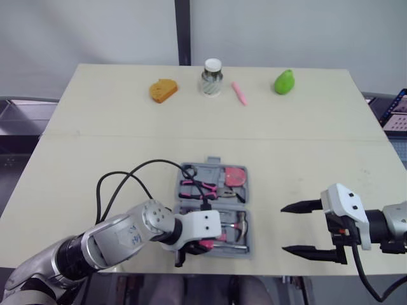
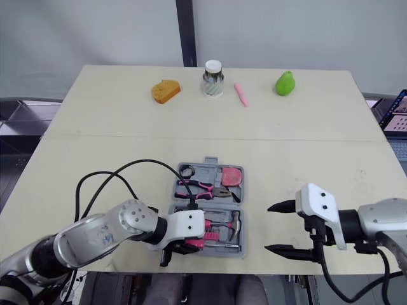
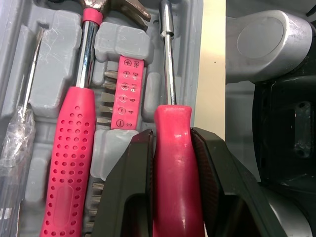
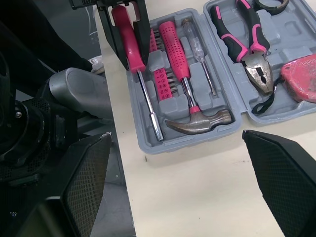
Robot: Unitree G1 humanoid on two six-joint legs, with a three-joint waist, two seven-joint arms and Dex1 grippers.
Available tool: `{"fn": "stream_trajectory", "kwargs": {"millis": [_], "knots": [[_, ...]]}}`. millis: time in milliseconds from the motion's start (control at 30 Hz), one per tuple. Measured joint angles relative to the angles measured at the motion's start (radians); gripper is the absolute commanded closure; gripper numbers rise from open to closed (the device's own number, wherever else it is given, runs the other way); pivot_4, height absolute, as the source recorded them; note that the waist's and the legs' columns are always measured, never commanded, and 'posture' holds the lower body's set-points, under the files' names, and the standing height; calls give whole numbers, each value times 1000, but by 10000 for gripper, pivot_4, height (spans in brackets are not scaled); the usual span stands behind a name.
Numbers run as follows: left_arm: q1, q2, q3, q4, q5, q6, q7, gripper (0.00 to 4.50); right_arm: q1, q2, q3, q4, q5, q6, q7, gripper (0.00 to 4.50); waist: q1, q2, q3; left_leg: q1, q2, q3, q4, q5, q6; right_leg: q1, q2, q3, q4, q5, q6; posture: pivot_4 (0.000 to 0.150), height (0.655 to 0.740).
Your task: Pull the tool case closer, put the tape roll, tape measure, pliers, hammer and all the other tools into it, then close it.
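Observation:
The grey tool case (image 4: 291, 34) lies open near the table's front edge. Its far half holds pink-handled pliers (image 1: 203, 187), a red tape measure (image 1: 235, 176) and a black tape roll (image 1: 188, 171). The near half holds a hammer (image 4: 182, 74), a bit strip and a slim clear screwdriver (image 4: 200, 54). My left gripper (image 3: 173, 138) is shut on the pink handle of a screwdriver (image 3: 175, 168), whose shaft lies in the slot along the case's front edge. My right gripper (image 1: 283, 229) hovers open to the right of the case, with nothing between its fingers.
Along the table's far side stand an orange wedge (image 1: 163, 90), a lidded jar (image 1: 212, 77), a pink stick (image 1: 239, 93) and a green pear shape (image 1: 284, 82). A black cable (image 1: 121, 181) loops over the table left of the case.

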Motion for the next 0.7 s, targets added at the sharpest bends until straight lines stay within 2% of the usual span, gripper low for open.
{"fn": "stream_trajectory", "kwargs": {"millis": [700], "knots": [[8, 3, -21, 2, 18, -26, -5, 38460, 12, 0, -7, -16, 11, 20, -5, 0, 0, 0, 0, 0, 0, 0, 0, 0, 0, 0, 0, 0, 0, 0, 0, 1500, 7400]]}}
